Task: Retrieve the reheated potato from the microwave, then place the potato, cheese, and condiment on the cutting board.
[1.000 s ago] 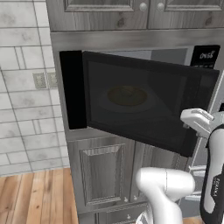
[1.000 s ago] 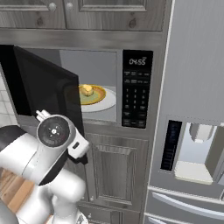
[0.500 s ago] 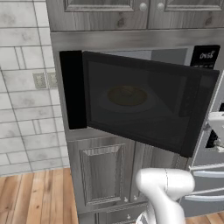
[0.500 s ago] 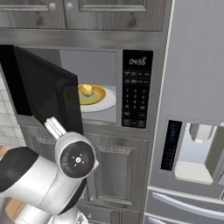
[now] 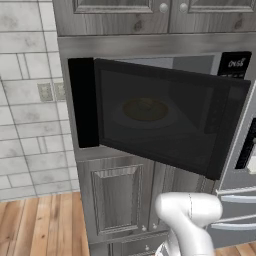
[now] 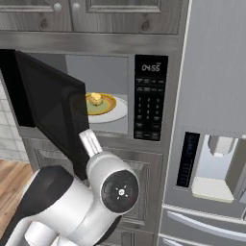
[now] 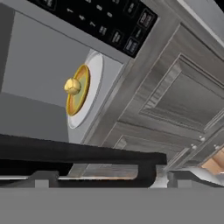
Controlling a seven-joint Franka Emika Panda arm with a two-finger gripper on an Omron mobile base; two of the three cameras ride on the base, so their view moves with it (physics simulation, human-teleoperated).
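Potato (image 6: 96, 99) sat on plate (image 6: 109, 114) in microwave (image 6: 150, 96). Looked small, round, firm, could roll. I'd pinch its middle. My gripper (image 7: 105, 180) wide open, empty.

The small round pale-yellow potato (image 6: 96, 99) sits on a yellow plate (image 6: 106, 104) inside the built-in black microwave (image 6: 151, 98). Its dark glass door (image 6: 53, 113) swings open to the left. A grey fridge (image 6: 214, 120) stands right of the microwave.

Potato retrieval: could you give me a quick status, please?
Gripper open, empty. Potato on its plate inside the microwave. Door open, near the arm.
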